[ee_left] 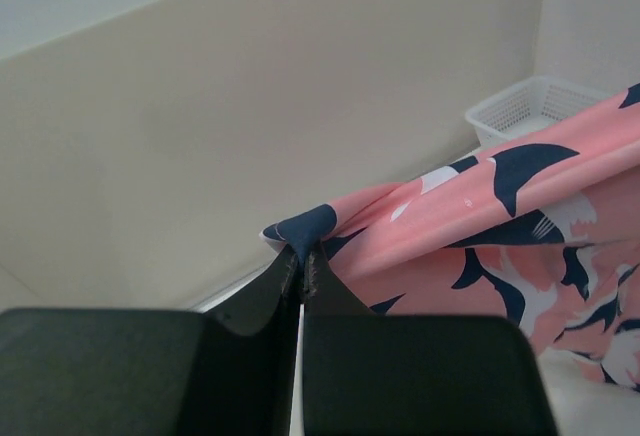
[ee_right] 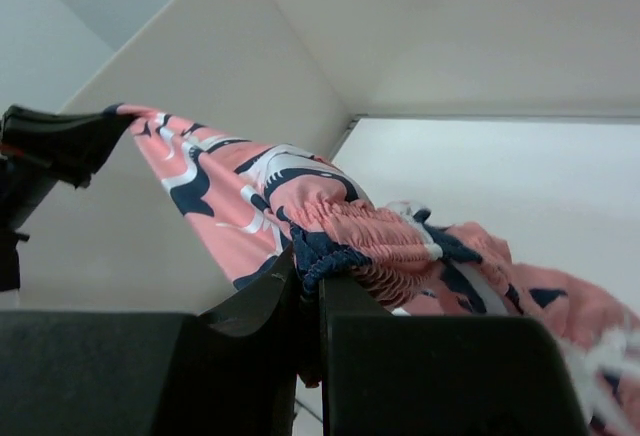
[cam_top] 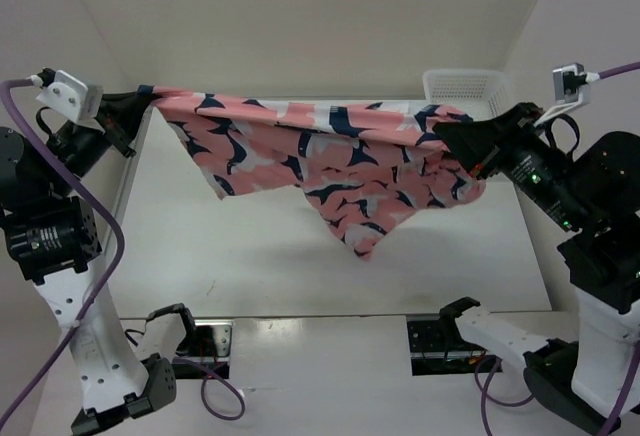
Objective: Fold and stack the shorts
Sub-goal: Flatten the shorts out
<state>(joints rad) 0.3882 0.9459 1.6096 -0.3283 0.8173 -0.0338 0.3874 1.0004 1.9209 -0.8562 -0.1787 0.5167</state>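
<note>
The shorts (cam_top: 330, 156) hang stretched above the table (cam_top: 250, 256), one corner pinched in the left gripper (cam_top: 146, 102) at the far left and the opposite end pinched in the right gripper (cam_top: 447, 136) at the far right. Their loose part sags lowest between the two grippers, right of centre. A basket (cam_top: 465, 88) sits in the table's far right corner, just behind the right gripper.

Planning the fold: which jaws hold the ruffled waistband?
The right gripper: ruffled elastic of the shorts sits in it. The left gripper pinches a smooth navy corner.
</note>
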